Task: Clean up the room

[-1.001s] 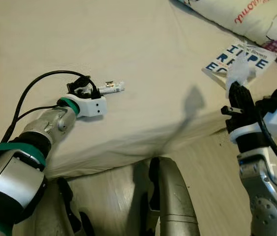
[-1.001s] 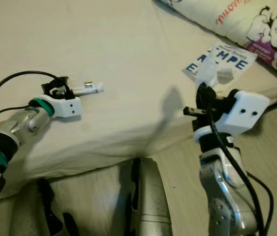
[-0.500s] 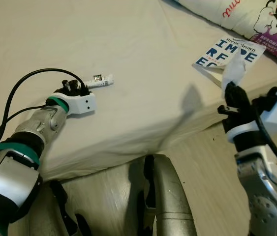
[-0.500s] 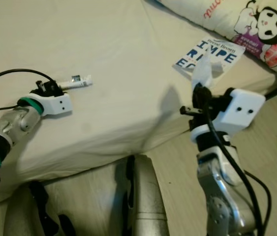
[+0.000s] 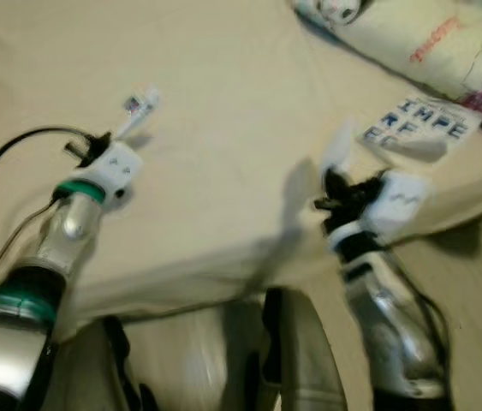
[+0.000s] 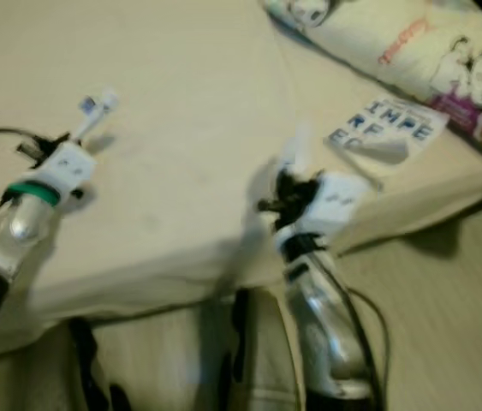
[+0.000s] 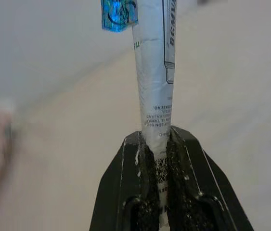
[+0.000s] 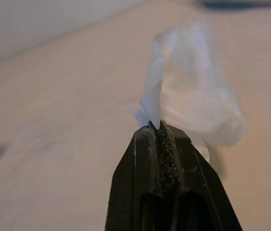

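The head views are blurred. My left gripper is shut on a thin white tube with a blue foil tag at its far end. It holds the tube over the left part of the beige bed. My right gripper is shut on a crumpled white scrap of plastic or paper. That gripper is raised above the bed's near edge, left of the book, with the scrap sticking up from its fingers.
A book with blue letters lies on the bed's right side, below a printed pillow. Wooden floor runs along the bed's near edge. My own body shows at the bottom middle.
The camera has moved and the picture is blurred. The left gripper now holds the tube up off the sheet. The right gripper has swung left, away from the book.
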You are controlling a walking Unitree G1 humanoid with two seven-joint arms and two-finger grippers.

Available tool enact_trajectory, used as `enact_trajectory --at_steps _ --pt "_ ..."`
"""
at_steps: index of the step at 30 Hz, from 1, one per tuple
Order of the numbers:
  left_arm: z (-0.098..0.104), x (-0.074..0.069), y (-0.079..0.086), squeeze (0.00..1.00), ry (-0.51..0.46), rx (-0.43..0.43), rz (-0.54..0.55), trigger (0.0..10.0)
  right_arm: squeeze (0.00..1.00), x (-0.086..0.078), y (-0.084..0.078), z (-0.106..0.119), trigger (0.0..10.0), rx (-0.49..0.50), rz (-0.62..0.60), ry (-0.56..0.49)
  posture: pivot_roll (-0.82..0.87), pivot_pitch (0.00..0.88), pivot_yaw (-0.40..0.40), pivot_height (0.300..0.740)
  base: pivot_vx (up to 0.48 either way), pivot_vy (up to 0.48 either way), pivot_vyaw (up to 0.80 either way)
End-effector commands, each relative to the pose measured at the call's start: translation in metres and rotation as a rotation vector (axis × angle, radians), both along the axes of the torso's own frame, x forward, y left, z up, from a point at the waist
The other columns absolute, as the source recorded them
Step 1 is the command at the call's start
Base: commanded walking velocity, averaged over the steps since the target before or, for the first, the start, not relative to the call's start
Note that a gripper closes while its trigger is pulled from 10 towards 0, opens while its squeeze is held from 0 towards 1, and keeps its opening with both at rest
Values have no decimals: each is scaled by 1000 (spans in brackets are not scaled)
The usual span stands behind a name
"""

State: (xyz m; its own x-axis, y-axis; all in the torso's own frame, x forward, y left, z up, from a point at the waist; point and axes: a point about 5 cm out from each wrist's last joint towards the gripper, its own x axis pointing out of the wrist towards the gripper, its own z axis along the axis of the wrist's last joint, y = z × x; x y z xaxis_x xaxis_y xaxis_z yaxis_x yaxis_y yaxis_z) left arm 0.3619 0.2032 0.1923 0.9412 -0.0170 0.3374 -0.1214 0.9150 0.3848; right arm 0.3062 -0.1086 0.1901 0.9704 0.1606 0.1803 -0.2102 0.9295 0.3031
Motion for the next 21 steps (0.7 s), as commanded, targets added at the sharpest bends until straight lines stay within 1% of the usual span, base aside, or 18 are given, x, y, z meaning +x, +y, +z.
enact_trajectory --at_steps 1,2,3,4,5,6,7,8,9,11,13,14,15,16,18,19,20,21 --pt "3 -2 5 0 11 -62 -3 10000 0 0 -2 -8 10000 -11 -6 15 64 90 -25 460 0 0 0" --pt "-1 -11 3 0 21 -182 -10 10000 0 3 3 -12 10000 -22 19 26 107 59 -51 460 0 0 0" --pt "-1 -11 3 0 21 -182 -10 10000 0 3 3 -12 10000 -22 19 26 107 59 -51 460 0 0 0" --pt "-6 -22 -1 0 29 -279 -18 10000 0 7 6 -17 10000 -21 46 44 140 41 -74 460 0 0 0" --pt "-6 -22 -1 0 29 -279 -18 10000 0 7 6 -17 10000 -21 46 44 140 41 -74 460 0 0 0" --pt "-11 -33 -4 0 29 -321 -23 10000 0 11 9 -21 10000 -27 70 54 167 29 -93 460 0 0 0" --pt "-11 -33 -4 0 29 -321 -23 10000 0 11 9 -21 10000 -27 70 54 167 29 -93 460 0 0 0" --pt "-18 -42 -5 0 32 -350 -15 10000 0 14 11 -25 10000 -28 90 62 184 24 -110 460 0 0 0" --pt "-25 -49 -5 0 42 -360 -5 10000 0 16 12 -27 10000 -31 109 56 196 14 -124 460 0 0 0" --pt "-30 -52 -4 0 50 -363 2 10000 0 18 13 -28 10000 -35 119 50 196 14 -124 460 0 0 0" --pt "-38 -60 -5 0 99 -390 9 10000 0 21 15 -30 10000 -43 133 36 207 3 -134 460 0 0 0" --pt "-38 -60 -5 0 99 -390 9 10000 0 21 15 -30 10000 -43 133 36 207 3 -134 460 0 0 0" --pt "-42 -63 -7 0 142 -422 -8 10000 0 22 15 -31 10000 -70 133 31 207 1 -135 460 0 0 0" --pt "-46 -65 -9 0 199 -406 -9 10000 0 23 15 -32 10000 -76 134 22 206 1 -135 460 0 0 0" --pt "-46 -65 -9 0 199 -406 -9 10000 0 23 15 -32 10000 -76 134 22 206 1 -135 460 0 0 0" --pt "-47 -69 -8 0 246 -362 -5 10000 0 25 13 -40 10000 -115 98 39 201 0 -124 470 0 0 0" --pt "-44 -68 -6 0 241 -338 -3 10000 0 24 11 -44 10000 -118 81 49 198 0 -119 475 0 0 0" --pt "-44 -68 -6 0 241 -338 -3 10000 0 24 11 -44 10000 -118 81 49 198 0 -119 475 0 0 0"
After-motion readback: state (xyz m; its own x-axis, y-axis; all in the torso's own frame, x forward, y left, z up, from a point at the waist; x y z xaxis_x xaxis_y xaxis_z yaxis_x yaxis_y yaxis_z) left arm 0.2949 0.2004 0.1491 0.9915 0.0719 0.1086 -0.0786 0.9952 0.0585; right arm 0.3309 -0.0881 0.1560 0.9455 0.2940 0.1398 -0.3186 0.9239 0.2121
